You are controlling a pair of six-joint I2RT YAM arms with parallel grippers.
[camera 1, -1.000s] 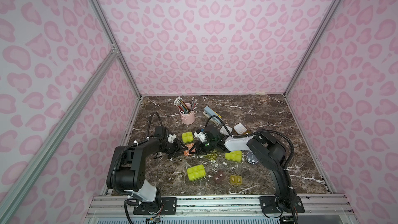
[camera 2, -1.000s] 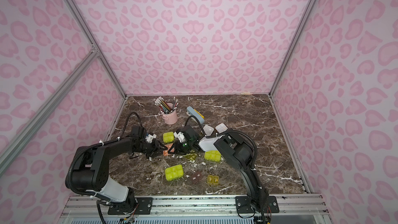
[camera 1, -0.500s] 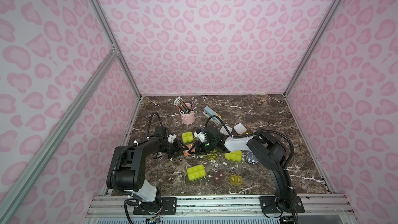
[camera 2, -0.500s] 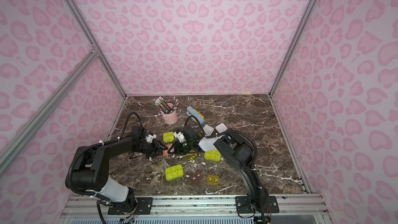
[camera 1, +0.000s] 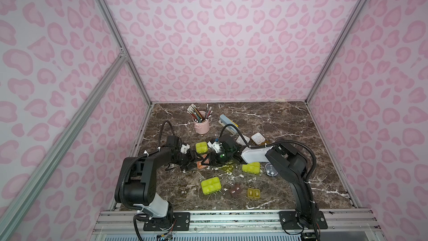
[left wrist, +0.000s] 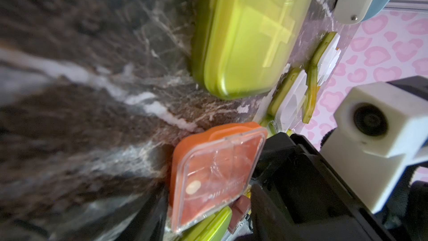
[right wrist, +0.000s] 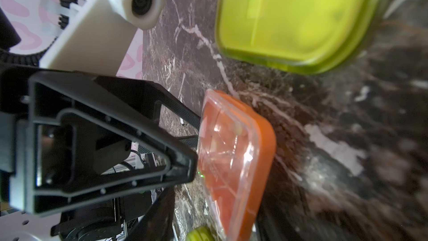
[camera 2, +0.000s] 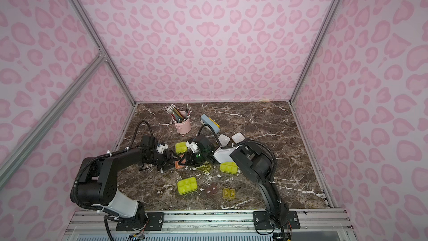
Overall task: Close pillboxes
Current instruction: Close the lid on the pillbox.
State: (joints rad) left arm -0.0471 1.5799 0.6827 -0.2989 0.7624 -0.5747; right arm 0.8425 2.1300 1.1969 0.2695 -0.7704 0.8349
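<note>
Pillbox with lime lid shut, nearer us than salmon pillbox | salmon pillbox lies flat, clear lid looks up, we see it mostly hidden in both top views | left gripper and right gripper at its opposite edges, jaws apart; contact we cannot tell | behind it second lime pillbox, blurred and cut off in wrist views

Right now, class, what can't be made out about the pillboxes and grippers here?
- Salmon-orange pillbox with clear lid: in both top views mostly hidden by the left gripper and right gripper; whether either grips it is unclear.
- Round grey pillbox: in a top view partly behind the right arm, too small to tell if shut.
- Lime-yellow translucent pillbox: blurred in both wrist views, cut by the frame edge.
</note>
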